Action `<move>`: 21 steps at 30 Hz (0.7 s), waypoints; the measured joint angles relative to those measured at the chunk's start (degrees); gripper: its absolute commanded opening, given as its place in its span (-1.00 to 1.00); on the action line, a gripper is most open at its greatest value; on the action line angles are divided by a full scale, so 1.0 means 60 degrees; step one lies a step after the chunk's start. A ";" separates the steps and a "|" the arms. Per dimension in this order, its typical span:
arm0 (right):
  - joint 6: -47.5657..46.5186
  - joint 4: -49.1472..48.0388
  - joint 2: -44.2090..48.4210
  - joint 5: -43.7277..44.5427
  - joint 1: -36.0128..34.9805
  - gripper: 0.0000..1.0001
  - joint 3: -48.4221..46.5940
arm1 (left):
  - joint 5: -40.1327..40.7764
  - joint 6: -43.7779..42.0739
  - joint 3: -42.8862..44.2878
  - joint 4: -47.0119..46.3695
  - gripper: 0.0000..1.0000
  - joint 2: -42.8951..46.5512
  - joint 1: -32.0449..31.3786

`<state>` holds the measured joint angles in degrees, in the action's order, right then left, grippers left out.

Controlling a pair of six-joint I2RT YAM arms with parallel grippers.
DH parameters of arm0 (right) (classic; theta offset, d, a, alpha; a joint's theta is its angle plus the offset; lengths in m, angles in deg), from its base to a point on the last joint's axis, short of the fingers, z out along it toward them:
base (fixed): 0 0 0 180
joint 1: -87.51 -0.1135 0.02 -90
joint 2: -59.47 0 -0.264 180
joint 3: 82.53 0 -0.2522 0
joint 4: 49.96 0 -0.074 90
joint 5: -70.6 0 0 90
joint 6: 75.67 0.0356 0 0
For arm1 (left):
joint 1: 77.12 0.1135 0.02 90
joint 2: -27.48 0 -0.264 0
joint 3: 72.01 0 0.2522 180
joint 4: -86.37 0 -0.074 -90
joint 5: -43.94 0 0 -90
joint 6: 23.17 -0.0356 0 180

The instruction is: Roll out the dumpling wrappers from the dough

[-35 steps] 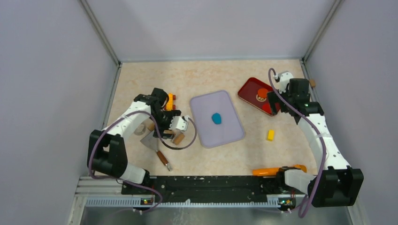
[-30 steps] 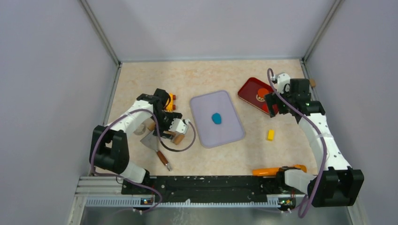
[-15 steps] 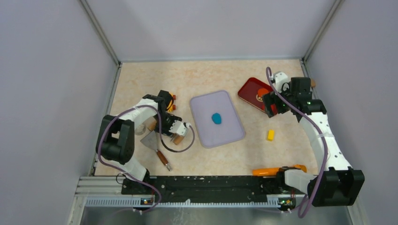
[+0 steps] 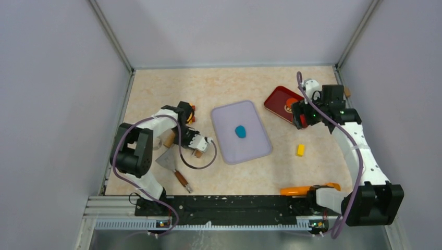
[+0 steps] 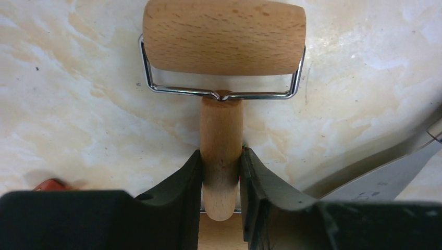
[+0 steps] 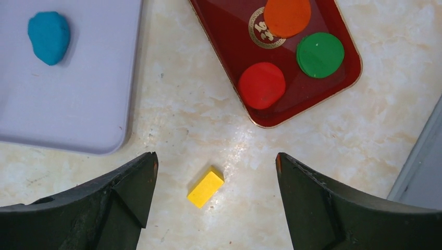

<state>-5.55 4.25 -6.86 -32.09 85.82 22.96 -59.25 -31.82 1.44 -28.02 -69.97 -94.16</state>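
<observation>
Pinching wooden roller (image 5: 224, 36) handle in left gripper (image 5: 221, 157), dough (image 4: 240, 131) lump well apart to its right on lavender mat (image 4: 229, 151), right gripper (image 6: 215, 156) spread wide.

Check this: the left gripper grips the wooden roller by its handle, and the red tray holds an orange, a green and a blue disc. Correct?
One error: on the red tray, beside the orange disc and the green disc, lies a red disc, not a blue one; the right wrist view shows it. The rest stands.
</observation>
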 measured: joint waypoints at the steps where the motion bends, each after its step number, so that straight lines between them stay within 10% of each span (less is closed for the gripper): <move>1: 0.0113 -0.0007 -0.0062 -0.0080 0.0000 0.63 -0.0051 | -0.0026 0.0036 0.0040 0.0000 -0.89 -0.0025 0.0000; 10: 0.1985 -0.0331 -0.1049 -0.1180 0.0000 0.65 -0.1636 | -0.1257 0.1770 0.1497 0.0106 -1.00 -0.0091 -0.0335; 21: 0.4634 -0.0878 -0.2925 -0.3810 -0.0364 0.68 -0.2044 | -0.3147 0.8397 0.3191 -0.2266 -1.00 -0.0091 -0.1213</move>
<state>22.25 -1.02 -24.41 -54.95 83.63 10.69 -78.13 18.56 20.58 -41.61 -70.52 -101.43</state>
